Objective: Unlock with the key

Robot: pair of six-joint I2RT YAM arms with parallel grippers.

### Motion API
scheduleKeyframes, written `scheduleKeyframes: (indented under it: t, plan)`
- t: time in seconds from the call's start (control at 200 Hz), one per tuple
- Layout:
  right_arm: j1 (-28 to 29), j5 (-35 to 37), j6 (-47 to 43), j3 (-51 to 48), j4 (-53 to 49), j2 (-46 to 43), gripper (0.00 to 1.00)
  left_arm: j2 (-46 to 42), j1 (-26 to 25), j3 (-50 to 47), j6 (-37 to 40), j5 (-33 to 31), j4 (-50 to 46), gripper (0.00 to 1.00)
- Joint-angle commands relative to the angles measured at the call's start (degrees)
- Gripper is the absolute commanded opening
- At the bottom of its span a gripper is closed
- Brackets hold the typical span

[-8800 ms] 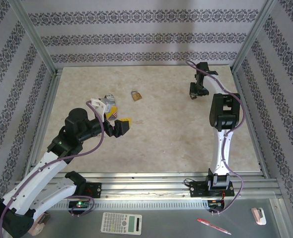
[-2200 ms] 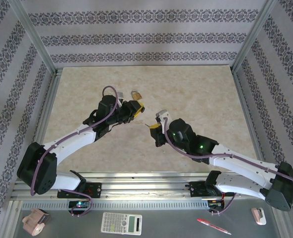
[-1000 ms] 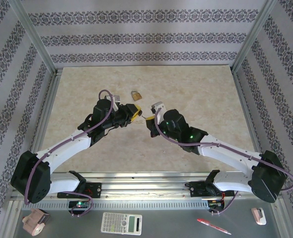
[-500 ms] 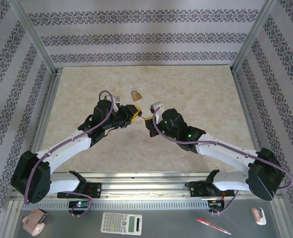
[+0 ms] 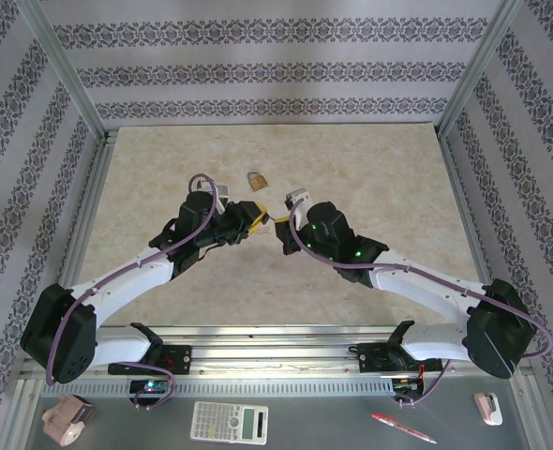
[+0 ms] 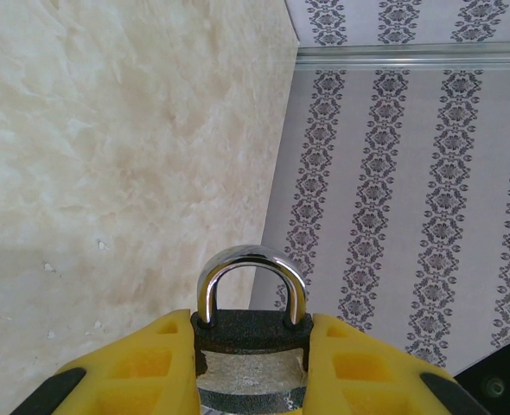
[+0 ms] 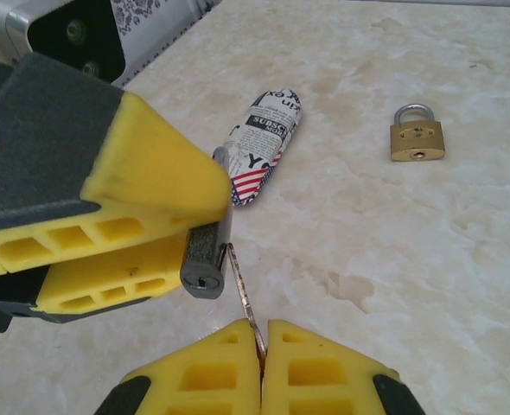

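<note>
My left gripper [image 6: 251,327] is shut on a small dark-grey padlock [image 6: 251,333], its chrome shackle [image 6: 251,275] sticking out past the yellow fingers. In the top view the left gripper [image 5: 250,215] and right gripper [image 5: 280,226] meet nose to nose at mid-table. My right gripper [image 7: 262,333] is shut on the key [image 7: 242,290], a thin pale blade standing out from between the pads. The padlock's underside [image 7: 203,262] faces the right wrist camera with its keyhole showing. The key's tip rests against the padlock's right side, beside the keyhole and not in it.
A brass padlock [image 5: 257,180] [image 7: 417,138] lies on the table beyond the grippers. A newspaper-and-flag printed packet [image 7: 264,143] lies just behind the left gripper's fingers [image 7: 143,177]. A calculator [image 5: 229,422] and a red pen [image 5: 403,428] sit on the near ledge.
The right gripper has come a long way up and left with the key, closing the gap to the padlock. The left arm has come down and in to mid-table.
</note>
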Motion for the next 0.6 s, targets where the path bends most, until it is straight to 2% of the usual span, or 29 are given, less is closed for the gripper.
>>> scheduleKeyframes:
  t: [0.0,0.325,0.595]
  plan:
    - [-0.2,-1.8,1.0,1.9,2.3,0.9,0.00,0.5,-0.6,-0.1,-0.3,0.1,2.6,0.00]
    - [-0.4,-0.5,2.0,-0.5,1.4,-1.0,0.00,-0.9,-0.6,-0.5,-0.3,-2.9,1.7,0.00]
    - [0.1,-2.2,4.6,-2.7,2.4,-1.7,0.00,-2.4,-0.7,-1.0,0.3,-6.1,0.6,0.00]
